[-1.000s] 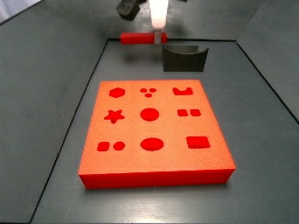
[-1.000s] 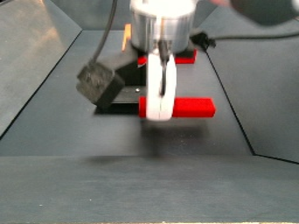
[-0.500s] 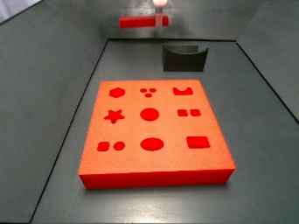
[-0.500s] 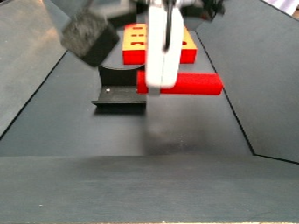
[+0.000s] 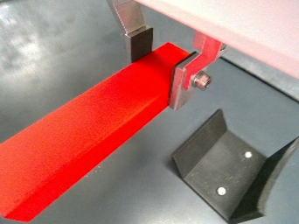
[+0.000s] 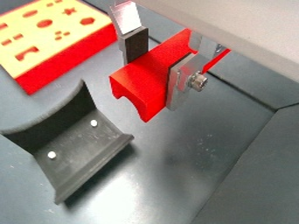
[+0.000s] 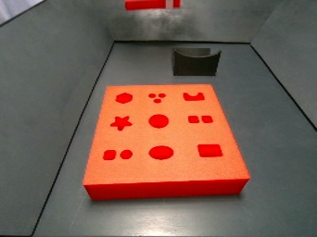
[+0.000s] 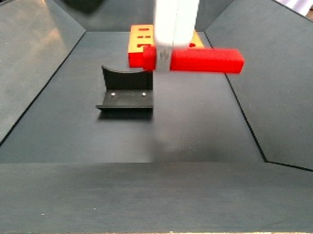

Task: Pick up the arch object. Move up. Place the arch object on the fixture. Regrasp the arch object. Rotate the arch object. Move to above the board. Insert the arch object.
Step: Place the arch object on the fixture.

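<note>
Between the flat silver fingers of the gripper [image 5: 162, 59] sits the long slim bright-red arch object [image 5: 93, 133], clamped across its width near one end, so the jaws are closed on it and it hangs clear of the floor. Its long axis runs level and crosswise to the fingers; most of the bar sticks out to one side of the grip. A wrist view shows the arch cut-out on the end face [image 6: 146, 87] close to the fingers. Left to right in a side view: the small dark grey-black fixture with the scooped top [image 8: 126, 90] stands on the floor, then the gripper [image 8: 169, 57] above and just beside it, then the free end of the bar [image 8: 210, 61] reaching away from the fixture. So the key relation: fixture lies below and off to the side of the held bar, on the short-end side, apart, no contact. The large flat red-orange board with shaped holes [image 7: 162, 139] lies well apart, nearer the camera in the other side view; bar [image 7: 152, 5] is only just visible at the frame top there, so height over the fixture [image 7: 196, 61] is hard to judge. Next move, I'd guess: shift over the scoop and lower.
</note>
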Controlling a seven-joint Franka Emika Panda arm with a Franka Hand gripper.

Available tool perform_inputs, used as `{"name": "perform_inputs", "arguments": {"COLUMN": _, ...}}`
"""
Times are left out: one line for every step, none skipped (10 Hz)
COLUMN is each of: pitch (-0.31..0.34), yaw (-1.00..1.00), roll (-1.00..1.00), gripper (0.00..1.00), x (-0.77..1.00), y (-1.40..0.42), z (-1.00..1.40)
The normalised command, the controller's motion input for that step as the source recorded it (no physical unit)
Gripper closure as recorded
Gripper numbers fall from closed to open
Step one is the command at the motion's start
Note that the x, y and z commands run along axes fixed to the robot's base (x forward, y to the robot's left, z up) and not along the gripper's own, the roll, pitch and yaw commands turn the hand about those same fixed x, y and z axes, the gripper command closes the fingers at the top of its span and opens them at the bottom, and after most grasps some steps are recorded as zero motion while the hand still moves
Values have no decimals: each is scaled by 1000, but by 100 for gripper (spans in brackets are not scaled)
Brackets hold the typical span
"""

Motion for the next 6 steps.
{"name": "perform_inputs", "arguments": {"pitch": 105, "yaw": 12, "roll": 80, "gripper": 100, "x": 0, "y": -2, "z": 279}}
{"name": "perform_inputs", "arguments": {"pitch": 113, "yaw": 13, "roll": 77, "gripper": 100, "x": 4, "y": -1, "z": 170}}
{"name": "perform_inputs", "arguments": {"pitch": -7, "yaw": 1000, "roll": 16, "gripper": 100, "x": 1000, "y": -920, "z": 379}}
{"name": "perform_inputs", "arguments": {"pitch": -4, "yaw": 1000, "roll": 16, "gripper": 100, "x": 1000, "y": -912, "z": 369}}
{"name": "perform_inputs", "arguments": {"pitch": 7, "yaw": 1000, "roll": 17, "gripper": 100, "x": 1000, "y": -876, "z": 330}}
{"name": "perform_inputs", "arguments": {"pitch": 16, "yaw": 1000, "roll": 16, "gripper": 100, "x": 1000, "y": -794, "z": 289}}
